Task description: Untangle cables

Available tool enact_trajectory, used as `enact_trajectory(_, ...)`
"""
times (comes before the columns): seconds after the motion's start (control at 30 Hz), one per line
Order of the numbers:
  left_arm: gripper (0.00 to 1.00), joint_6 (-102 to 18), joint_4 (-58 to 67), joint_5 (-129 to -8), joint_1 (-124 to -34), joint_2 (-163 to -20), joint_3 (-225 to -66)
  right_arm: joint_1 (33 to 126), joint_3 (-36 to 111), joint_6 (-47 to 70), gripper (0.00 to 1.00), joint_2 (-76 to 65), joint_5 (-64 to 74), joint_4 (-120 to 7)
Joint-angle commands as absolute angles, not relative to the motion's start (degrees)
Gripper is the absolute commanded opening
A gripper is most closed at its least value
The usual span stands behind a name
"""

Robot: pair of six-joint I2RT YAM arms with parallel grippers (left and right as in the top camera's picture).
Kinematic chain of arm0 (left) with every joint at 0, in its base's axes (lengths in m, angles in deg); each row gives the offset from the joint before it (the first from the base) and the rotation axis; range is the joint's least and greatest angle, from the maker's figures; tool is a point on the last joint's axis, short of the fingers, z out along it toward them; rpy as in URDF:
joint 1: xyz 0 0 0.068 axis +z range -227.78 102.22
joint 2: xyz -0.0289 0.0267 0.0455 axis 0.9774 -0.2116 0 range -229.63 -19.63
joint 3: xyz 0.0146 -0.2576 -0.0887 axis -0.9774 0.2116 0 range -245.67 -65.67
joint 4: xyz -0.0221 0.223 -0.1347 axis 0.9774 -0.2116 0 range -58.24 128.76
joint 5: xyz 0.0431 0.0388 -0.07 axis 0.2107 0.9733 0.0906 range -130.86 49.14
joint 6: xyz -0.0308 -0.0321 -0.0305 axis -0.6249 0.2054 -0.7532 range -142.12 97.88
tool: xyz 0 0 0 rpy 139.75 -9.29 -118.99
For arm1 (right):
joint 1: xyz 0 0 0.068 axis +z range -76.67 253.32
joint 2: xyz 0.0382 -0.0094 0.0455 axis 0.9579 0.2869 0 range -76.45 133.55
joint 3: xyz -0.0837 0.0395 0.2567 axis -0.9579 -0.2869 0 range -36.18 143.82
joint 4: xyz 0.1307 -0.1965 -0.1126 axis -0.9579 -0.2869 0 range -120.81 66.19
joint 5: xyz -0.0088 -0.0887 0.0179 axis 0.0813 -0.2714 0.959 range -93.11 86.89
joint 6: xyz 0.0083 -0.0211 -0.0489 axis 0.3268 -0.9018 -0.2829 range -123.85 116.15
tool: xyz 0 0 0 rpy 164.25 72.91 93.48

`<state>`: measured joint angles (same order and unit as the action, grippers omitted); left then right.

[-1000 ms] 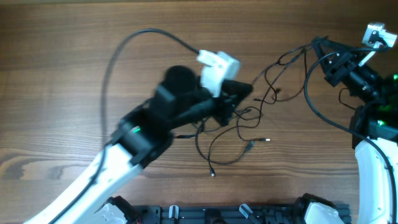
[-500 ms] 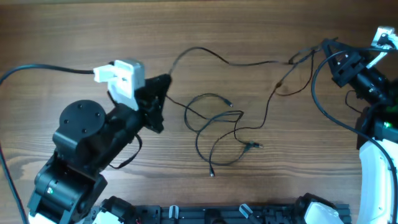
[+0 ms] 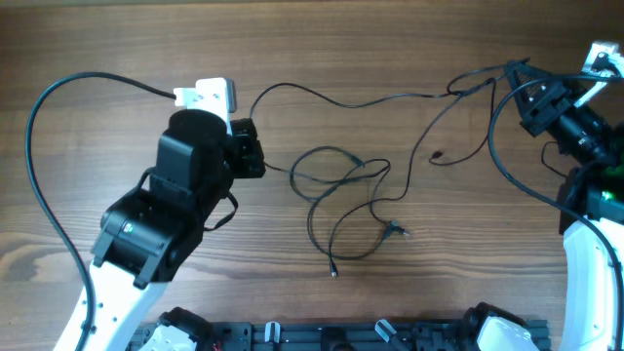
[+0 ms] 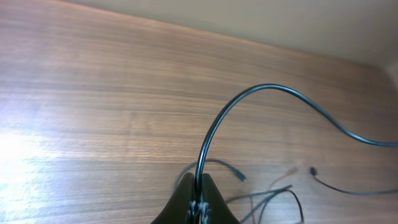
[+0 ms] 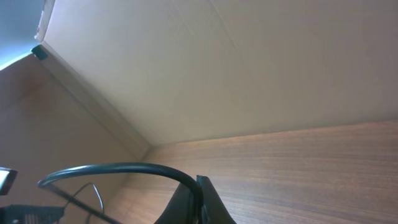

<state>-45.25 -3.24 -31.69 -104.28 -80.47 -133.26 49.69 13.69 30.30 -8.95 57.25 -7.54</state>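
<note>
**Hidden or unclear:** Both wrist views cut off their own fingers at the bottom edge, so only the dark tips show. Overhead, the fine strands bunched at the right gripper (image 3: 509,70) cannot be told apart.

**Jaws:** The left gripper (image 4: 198,190) has its jaws pressed together on a cable (image 4: 249,93). The cable rises from between the tips and arcs off to their right. The right gripper's jaws are likewise clamped together on a cable curving away to their left.

**Position:** Overhead, one strand (image 3: 341,101) spans from the left jaws to the right jaws, its long axis side to side across the table (image 3: 97,49). Just ahead of the left jaws, the loose cables (image 3: 331,195) lie in slack loops. Beyond these loops one plug (image 3: 333,274) points toward the near table edge.
</note>
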Motion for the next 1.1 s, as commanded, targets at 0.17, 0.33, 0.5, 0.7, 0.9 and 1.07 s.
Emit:
enact_trajectory(0.17,0.04,-54.0,-7.6,-13.9,-103.9,-81.7,-133.6,49.4,14.1,29.2,0.05,-8.8,56.7,-7.4)
enact_trajectory(0.33,0.56,-54.1,-6.5,-20.1,-103.9,-81.7,-133.6,49.4,14.1,29.2,0.05,-8.8,56.9,-7.4)
enact_trajectory(0.5,1.0,-49.1,-1.7,-36.3,-103.9,-81.7,-133.6,49.5,14.1,29.3,0.05,-8.8,57.9,-7.6)
enact_trajectory(0.7,1.0,-41.3,5.0,-49.3,-103.9,-81.7,-133.6,49.5,14.1,29.8,0.05,-8.8,64.1,-7.6)
enact_trajectory(0.9,1.0,-36.9,10.8,-65.2,-104.1,-84.4,-133.6,53.0,14.1,30.8,0.05,-8.8,67.0,-7.6)
enact_trajectory(1.07,1.0,-34.1,16.6,-71.3,-107.2,-88.3,-133.6,57.9,14.1,30.9,0.05,-8.8,67.0,-7.7)
